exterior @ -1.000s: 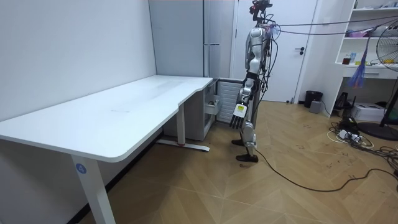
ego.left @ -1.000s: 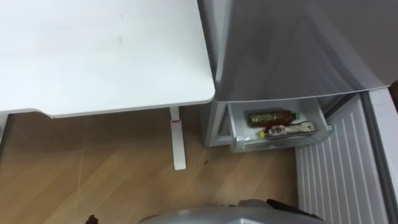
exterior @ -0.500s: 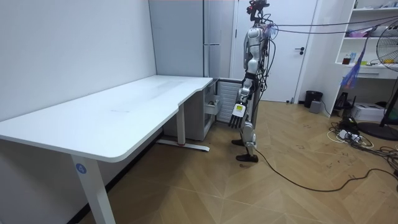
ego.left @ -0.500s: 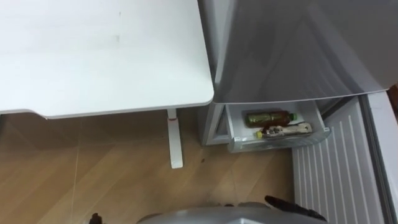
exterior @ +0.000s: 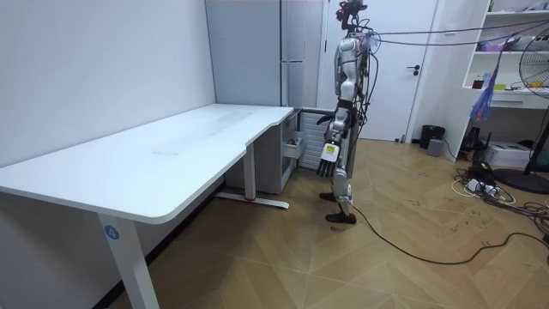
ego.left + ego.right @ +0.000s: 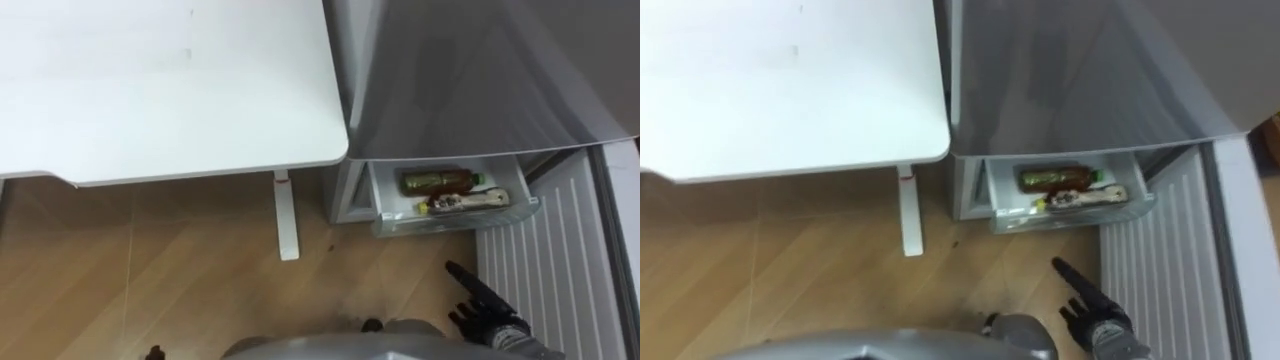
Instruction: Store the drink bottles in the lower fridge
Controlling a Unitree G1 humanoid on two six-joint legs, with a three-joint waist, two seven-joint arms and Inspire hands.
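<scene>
Item: right hand [image 6: 486,308]. Change logged: a second ago and half a second ago only a dark tip showed at the bottom edge. It now sits at lower right of frame, fingers stretched up-left, over the floor [image 6: 200,270] below the open fridge drawer [image 6: 452,224]. Room view, centre: right forearm lifted forward.

the fridge [image 6: 480,80] was finished in smooth grey metal with a soft sheen. the table top [image 6: 160,90] was seen matt white, the floor [image 6: 150,270] in lightly glossed wood. the drawer [image 6: 452,222] was made of clear plastic, the bottles [image 6: 437,181] glossy, the door lining [image 6: 540,270] ribbed.
</scene>
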